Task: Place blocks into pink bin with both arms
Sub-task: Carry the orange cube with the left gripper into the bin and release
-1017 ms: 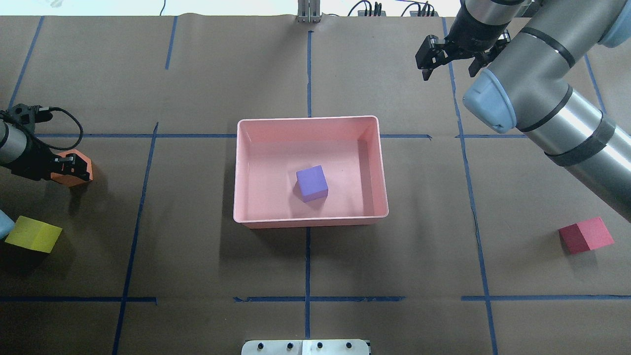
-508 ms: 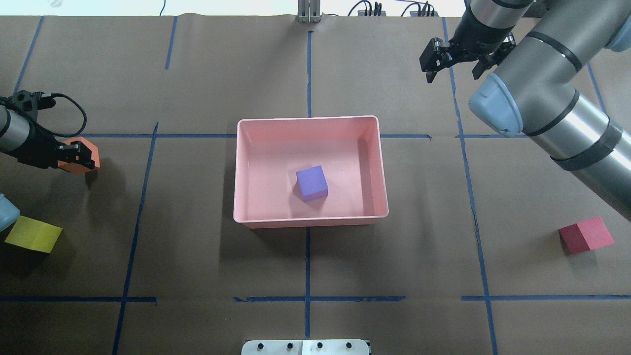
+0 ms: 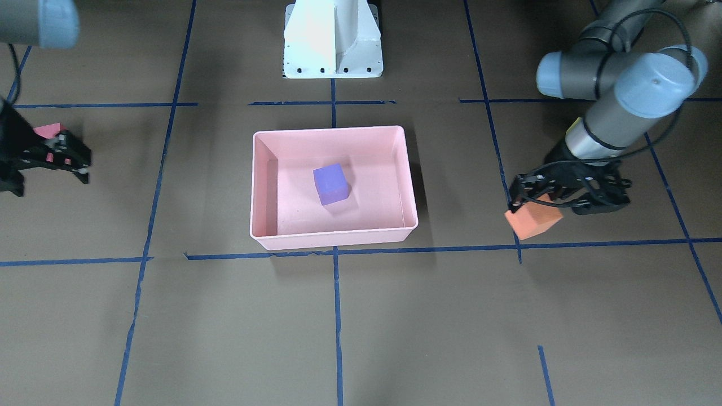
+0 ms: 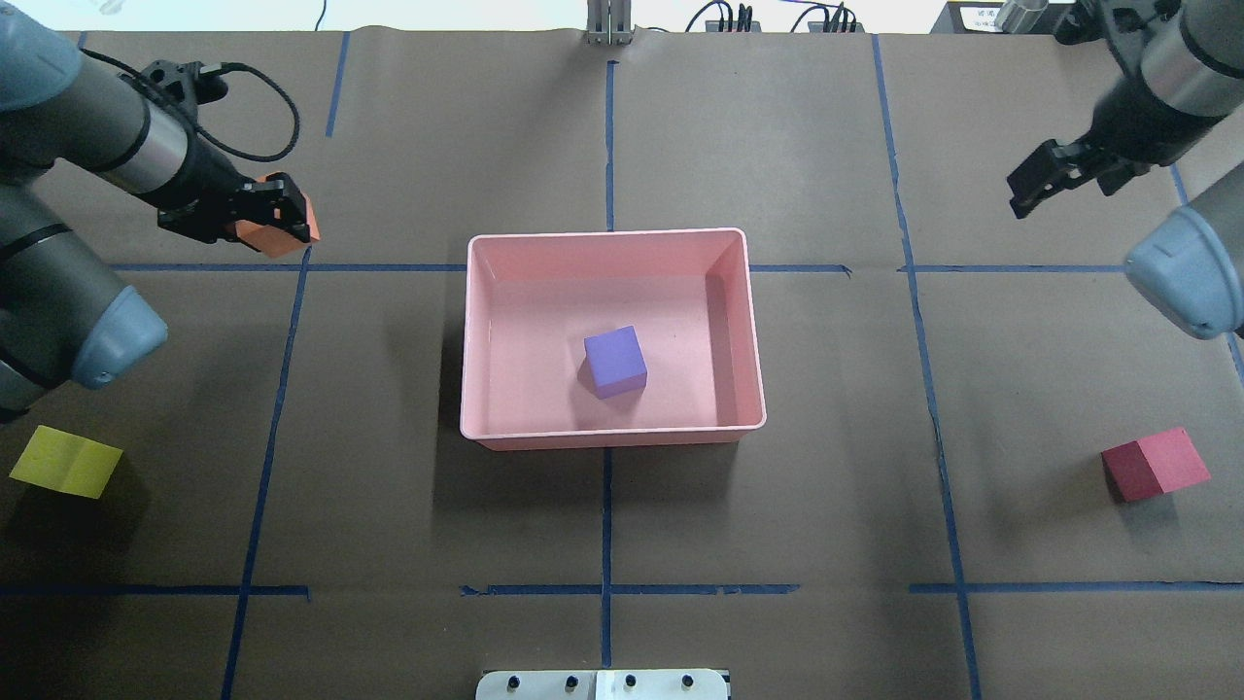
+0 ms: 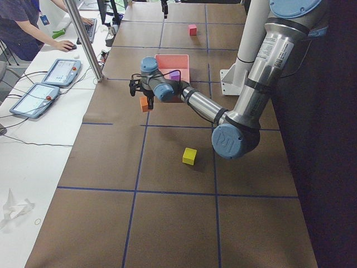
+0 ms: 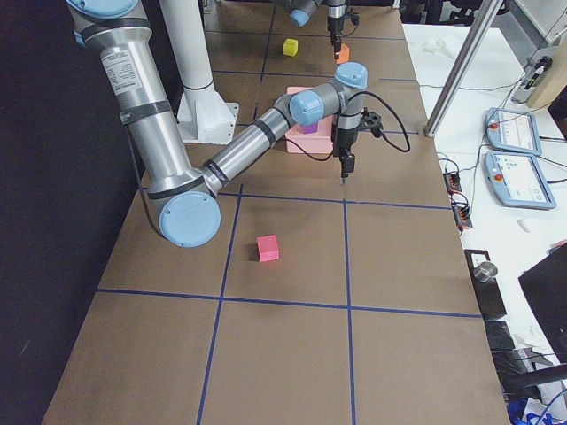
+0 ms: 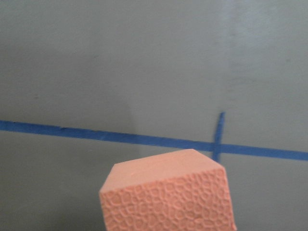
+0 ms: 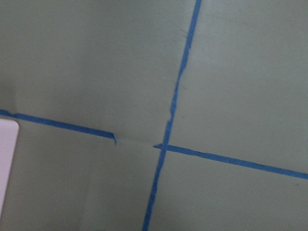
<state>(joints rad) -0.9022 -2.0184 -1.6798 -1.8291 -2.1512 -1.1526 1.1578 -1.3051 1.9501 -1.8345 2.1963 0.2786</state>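
Jaws of the left gripper squeeze the orange block in the air, left of the pink bin. The purple block lies inside it. The right gripper holds nothing, jaws spread apart.

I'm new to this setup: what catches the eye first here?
The pink bin sits central on the table, a purple block inside. The left end effector holds an orange block aloft, left of the bin. A red block and a yellow-green block lie near opposite table ends.
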